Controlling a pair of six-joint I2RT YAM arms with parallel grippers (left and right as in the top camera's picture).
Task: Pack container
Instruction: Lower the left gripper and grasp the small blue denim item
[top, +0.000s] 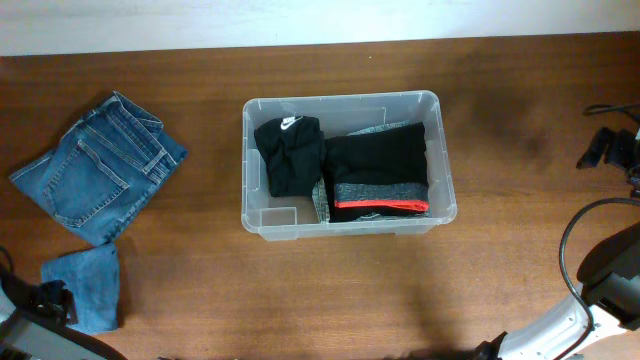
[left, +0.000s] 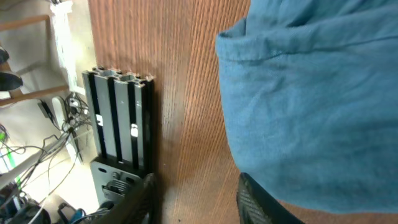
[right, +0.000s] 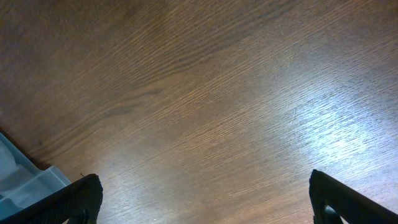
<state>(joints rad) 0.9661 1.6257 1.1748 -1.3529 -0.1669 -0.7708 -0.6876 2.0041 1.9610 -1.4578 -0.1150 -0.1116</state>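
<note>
The container (top: 444, 150), a clear plastic bin, stands mid-table. Inside lie a black garment with a white logo (top: 290, 152) and a folded black, grey and red garment (top: 378, 172). Folded blue jeans (top: 100, 165) lie at the far left. A small folded blue cloth (top: 85, 285) lies near the front left, beside my left arm (top: 30, 312). My left gripper (left: 196, 205) is open over bare wood, and its right finger (left: 261, 205) is at the edge of the blue cloth (left: 311, 99). My right gripper (right: 205, 202) is wide open above bare table, with a corner of the container (right: 25, 180) at its left.
A black aluminium post (left: 121, 118) and loose cables stand past the table's left edge. My right gripper's black fingers and a cable loop (top: 575, 240) sit at the far right. The right arm (top: 600, 290) fills the front right corner.
</note>
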